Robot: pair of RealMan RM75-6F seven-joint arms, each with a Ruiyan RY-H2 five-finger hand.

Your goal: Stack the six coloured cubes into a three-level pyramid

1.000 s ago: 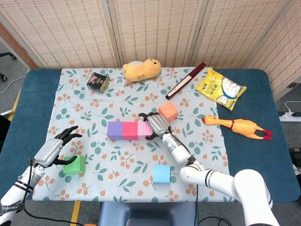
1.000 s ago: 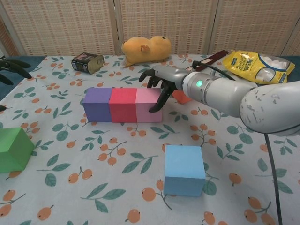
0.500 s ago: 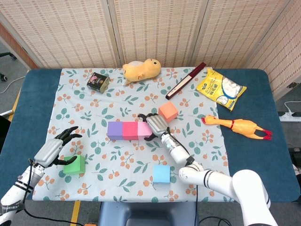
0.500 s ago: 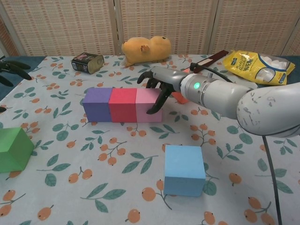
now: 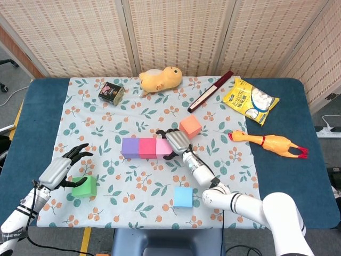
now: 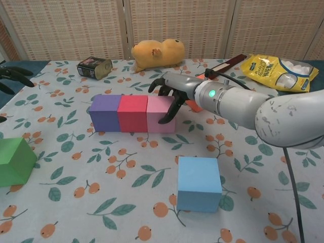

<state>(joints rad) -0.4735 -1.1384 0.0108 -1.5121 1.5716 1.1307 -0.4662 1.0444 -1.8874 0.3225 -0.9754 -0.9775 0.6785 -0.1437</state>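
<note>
Since a second ago, right hand [image 6: 169,96] has edged slightly left, fingers spread and empty against the pink cube [image 6: 161,114]; left hand [image 5: 63,168] hovers open above the green cube [image 5: 84,186].

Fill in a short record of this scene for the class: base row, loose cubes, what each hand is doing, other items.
base row: purple cube, red cube, pink cube, touching in a line
loose cubes: orange cube, blue cube, green cube
right hand: fingers against pink cube's end
left hand: open, above green cube
other items: plush toy, tin, snack bag, rubber chicken
</note>
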